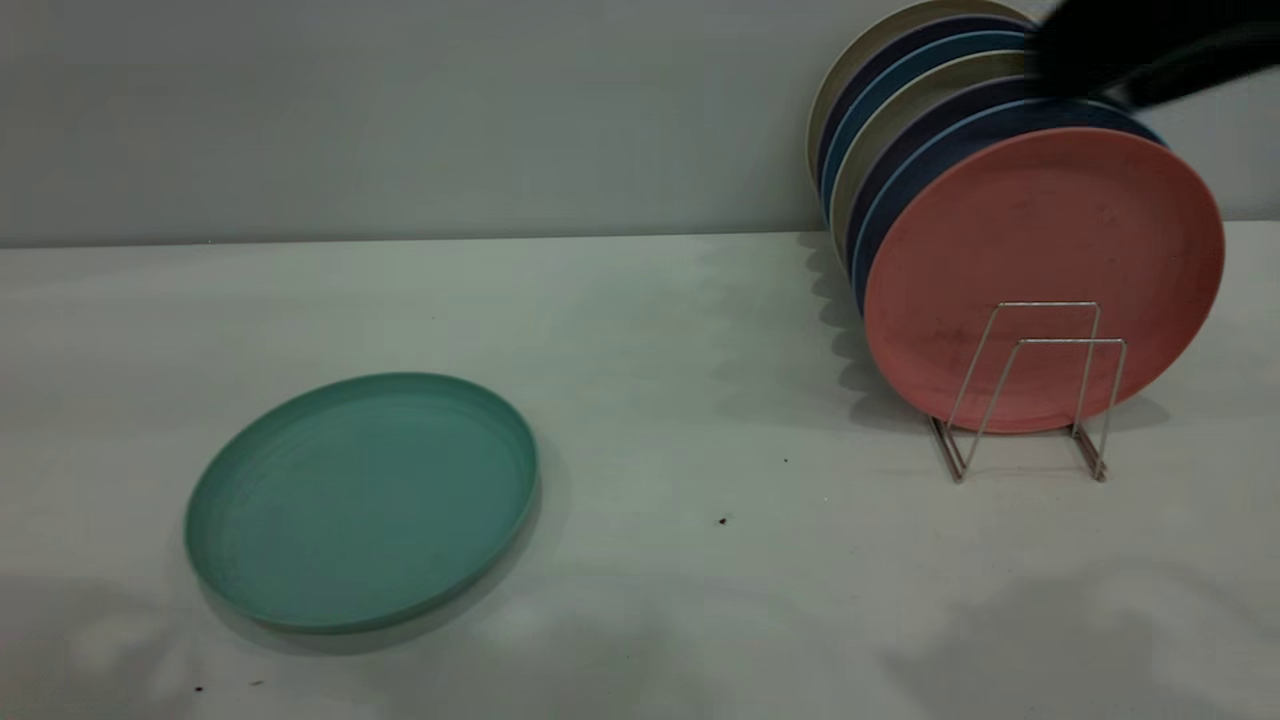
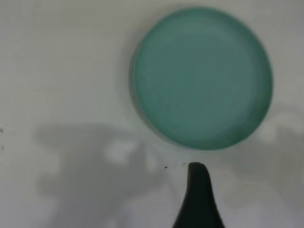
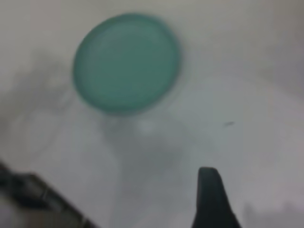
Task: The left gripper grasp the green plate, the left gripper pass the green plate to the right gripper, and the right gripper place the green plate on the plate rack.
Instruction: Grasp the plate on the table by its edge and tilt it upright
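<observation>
The green plate (image 1: 362, 500) lies flat on the white table at the front left; it also shows in the left wrist view (image 2: 202, 78) and the right wrist view (image 3: 126, 61). My left gripper (image 2: 237, 194) is high above the table, well away from the plate, open and empty, with one black finger (image 2: 197, 197) in view. My right gripper (image 3: 251, 199) is high above the table, far from the plate, open and empty, with one finger (image 3: 211, 199) in view. The plate rack (image 1: 1030, 400) stands at the right, its front loops free.
A salmon-pink plate (image 1: 1045, 270) stands in the rack with several blue, dark and cream plates (image 1: 900, 110) behind it. A blurred black arm part (image 1: 1150, 50) hangs over the stack at the top right. A grey wall runs behind the table.
</observation>
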Controlling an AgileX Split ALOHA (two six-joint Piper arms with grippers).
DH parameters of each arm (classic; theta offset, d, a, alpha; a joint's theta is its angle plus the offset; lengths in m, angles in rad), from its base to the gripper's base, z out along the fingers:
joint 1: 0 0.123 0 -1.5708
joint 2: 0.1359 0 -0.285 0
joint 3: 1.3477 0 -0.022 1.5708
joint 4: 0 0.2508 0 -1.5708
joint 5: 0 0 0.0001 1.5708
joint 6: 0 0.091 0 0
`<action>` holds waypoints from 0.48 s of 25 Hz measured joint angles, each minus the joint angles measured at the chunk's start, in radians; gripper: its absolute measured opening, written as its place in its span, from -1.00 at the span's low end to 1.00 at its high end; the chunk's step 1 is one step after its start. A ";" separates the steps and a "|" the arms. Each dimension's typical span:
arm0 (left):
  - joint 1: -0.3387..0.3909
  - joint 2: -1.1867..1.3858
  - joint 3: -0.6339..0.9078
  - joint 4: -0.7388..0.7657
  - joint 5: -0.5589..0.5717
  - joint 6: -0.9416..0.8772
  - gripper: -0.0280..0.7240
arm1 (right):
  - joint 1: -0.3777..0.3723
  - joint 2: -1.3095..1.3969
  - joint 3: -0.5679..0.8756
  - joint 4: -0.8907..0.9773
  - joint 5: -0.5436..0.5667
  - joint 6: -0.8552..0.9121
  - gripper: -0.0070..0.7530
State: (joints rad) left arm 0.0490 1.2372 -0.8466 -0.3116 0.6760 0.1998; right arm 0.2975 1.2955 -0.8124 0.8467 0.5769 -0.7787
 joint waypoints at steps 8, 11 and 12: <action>0.000 0.351 -0.034 -0.003 -0.089 0.038 0.65 | 0.225 0.330 -0.147 0.073 -0.027 -0.052 0.32; 0.000 0.501 -0.109 -0.004 -0.071 0.041 0.65 | 0.263 0.423 -0.210 0.100 -0.027 -0.073 0.32; 0.000 0.541 -0.143 -0.004 -0.061 0.041 0.65 | 0.266 0.449 -0.225 0.107 -0.023 -0.077 0.32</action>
State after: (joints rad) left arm 0.0490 1.7780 -0.9897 -0.3158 0.6154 0.2407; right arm 0.5634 1.7446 -1.0374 0.9537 0.5544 -0.8557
